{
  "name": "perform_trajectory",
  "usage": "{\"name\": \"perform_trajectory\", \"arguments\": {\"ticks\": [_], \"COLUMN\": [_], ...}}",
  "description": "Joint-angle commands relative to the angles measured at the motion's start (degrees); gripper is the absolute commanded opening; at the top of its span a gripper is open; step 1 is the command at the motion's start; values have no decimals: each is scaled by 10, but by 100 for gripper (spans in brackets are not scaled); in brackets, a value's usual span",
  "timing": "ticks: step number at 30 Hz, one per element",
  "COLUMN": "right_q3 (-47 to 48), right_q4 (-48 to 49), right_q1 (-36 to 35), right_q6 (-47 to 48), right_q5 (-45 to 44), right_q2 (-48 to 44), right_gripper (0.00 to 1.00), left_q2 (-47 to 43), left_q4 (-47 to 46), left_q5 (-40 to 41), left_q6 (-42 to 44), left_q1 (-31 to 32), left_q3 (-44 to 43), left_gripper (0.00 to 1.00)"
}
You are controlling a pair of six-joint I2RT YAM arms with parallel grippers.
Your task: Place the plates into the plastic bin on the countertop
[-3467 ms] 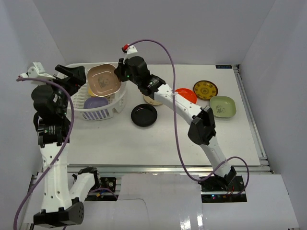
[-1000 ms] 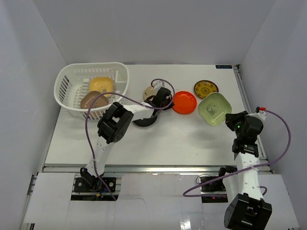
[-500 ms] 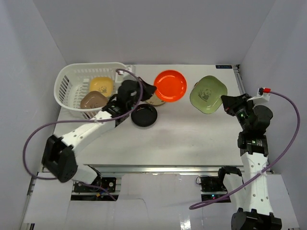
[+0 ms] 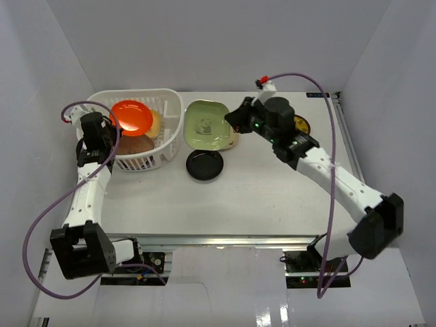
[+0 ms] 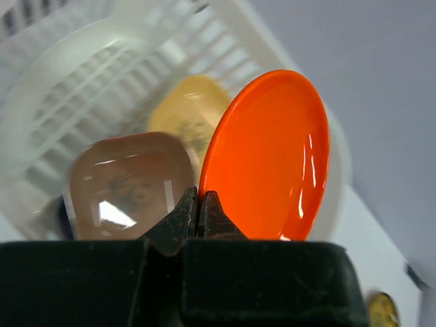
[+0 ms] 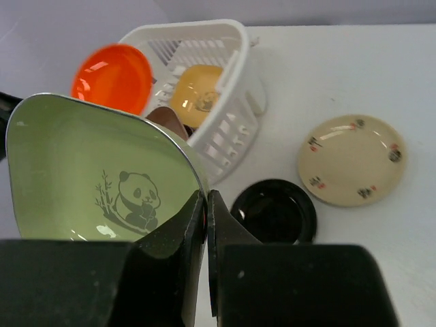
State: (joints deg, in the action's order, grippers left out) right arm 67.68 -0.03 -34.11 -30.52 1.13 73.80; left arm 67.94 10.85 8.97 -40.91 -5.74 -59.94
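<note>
My left gripper point(image 5: 199, 204) is shut on the rim of the orange-red plate point(image 5: 272, 157), which hangs tilted over the white plastic bin point(image 4: 174, 109). In the bin lie a yellow plate point(image 5: 187, 112) and a pinkish-brown plate point(image 5: 129, 180). Over the countertop point(image 4: 272, 197), just right of the bin, my right gripper point(image 6: 206, 204) is shut on the edge of the light green panda plate point(image 6: 95, 177). A black plate point(image 4: 204, 164) and a cream round plate point(image 6: 351, 160) lie below it.
A brown-and-yellow patterned plate point(image 4: 302, 125) lies at the back right, half hidden by my right arm. The metal edge rail point(image 4: 354, 157) runs along the countertop's right side. Grey walls close in the back and both sides.
My left gripper has carried the orange-red plate leftwards from the table's middle to above the bin. My right gripper has swung the green plate from the far right to beside the bin.
</note>
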Motion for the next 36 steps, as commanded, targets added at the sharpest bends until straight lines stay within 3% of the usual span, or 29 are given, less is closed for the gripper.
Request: {"name": "perform_trajectory", "arguments": {"ticks": [1, 4, 5, 6, 7, 8, 10, 12, 18, 22, 24, 25, 28, 29, 33, 34, 36], "right_q3": [134, 280, 358, 400, 443, 530, 608, 680, 627, 682, 678, 674, 660, 647, 585, 557, 451], "right_q4": [26, 6, -10, -27, -41, -53, -79, -76, 13, 1, 9, 13, 15, 18, 19, 21, 28], "right_q1": [-65, -94, -99, -108, -113, -117, -126, -131, -154, -177, -188, -190, -189, -186, -155, -146, -113], "right_q6": [58, 75, 79, 82, 86, 88, 92, 89, 69, 81, 88, 92, 94, 95, 85, 80, 85], "right_q5": [-52, -60, -61, -63, -64, -67, -68, -68, -69, -70, -74, -75, -78, -85, -80, -80, -85], "right_q2": [89, 241, 272, 306, 337, 403, 465, 538, 592, 650, 652, 648, 622, 612, 534, 483, 424], "right_gripper": [8, 8, 8, 8, 8, 8, 8, 8, 8, 8, 19, 39, 65, 69, 66, 55, 45], "left_q2": [38, 80, 83, 83, 79, 63, 41, 1, -120, -150, -170, -180, -222, -239, -269, -271, -260], "left_q4": [35, 57, 60, 64, 61, 57, 51, 48, 65, 109, 126, 133, 171, 181, 197, 196, 185], "left_q5": [-20, -16, -10, -2, 2, 3, 2, -4, -15, -158, -232, -247, -301, -315, -367, -377, -398], "left_q6": [14, 23, 26, 28, 36, 40, 47, 50, 57, 43, 32, 30, 26, 24, 9, -3, -13], "left_q1": [-36, -36, -37, -38, -38, -38, -38, -38, -38, -38, -37, -37, -36, -36, -36, -35, -31], "left_q3": [18, 13, 14, 14, 17, 22, 19, 7, -73, -94, -71, -43, 3, 14, 74, 98, 119], "left_gripper": [0, 2, 11, 43, 63, 78, 98, 98, 98, 97, 96, 96, 95, 95, 88, 87, 84]}}
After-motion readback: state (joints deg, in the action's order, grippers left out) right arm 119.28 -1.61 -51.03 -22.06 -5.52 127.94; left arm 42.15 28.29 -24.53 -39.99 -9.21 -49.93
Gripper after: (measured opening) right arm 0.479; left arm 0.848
